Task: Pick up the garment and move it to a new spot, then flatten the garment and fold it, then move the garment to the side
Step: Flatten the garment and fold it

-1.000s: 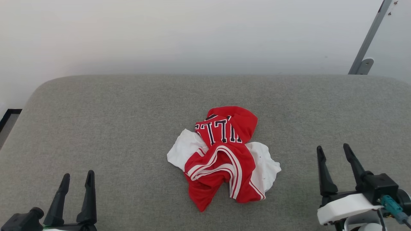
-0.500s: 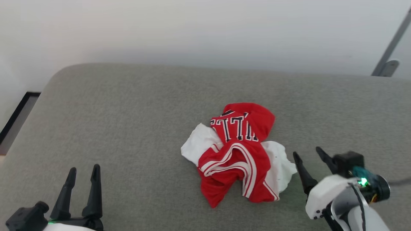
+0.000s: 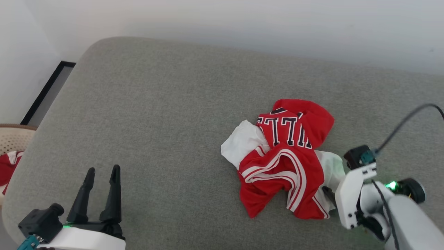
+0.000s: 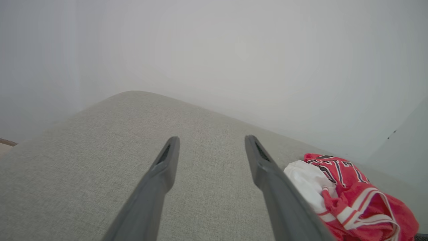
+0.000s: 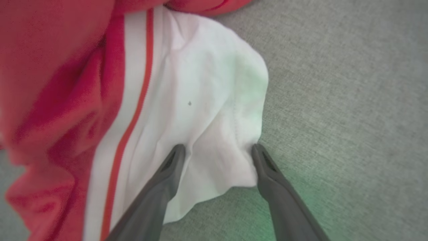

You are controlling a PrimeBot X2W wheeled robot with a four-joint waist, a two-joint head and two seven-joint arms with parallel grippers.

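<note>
The garment [image 3: 284, 156] lies crumpled on the grey cushioned surface [image 3: 156, 121]: red cloth with white-striped trim, black lettering and white sleeves. My right gripper [image 5: 217, 149] points down at its right-hand white sleeve [image 5: 207, 100], open, with the fingers set on either side of a fold near the sleeve's edge. In the head view the pale right wrist [image 3: 353, 194] covers most of those fingers. My left gripper [image 3: 103, 170] stands open at the lower left, well away from the garment [image 4: 351, 197], with nothing between its fingers [image 4: 164, 170].
A pale woven basket [image 3: 12, 139] with red cloth in it stands off the surface's left edge. A white wall runs along the far side. A dark cable [image 3: 406, 119] arcs up from the right wrist. Bare grey surface stretches left of the garment.
The head camera has swung, shifting the whole picture right. My right gripper has tipped downward and moved in onto the garment's white sleeve. The left gripper keeps its pose.
</note>
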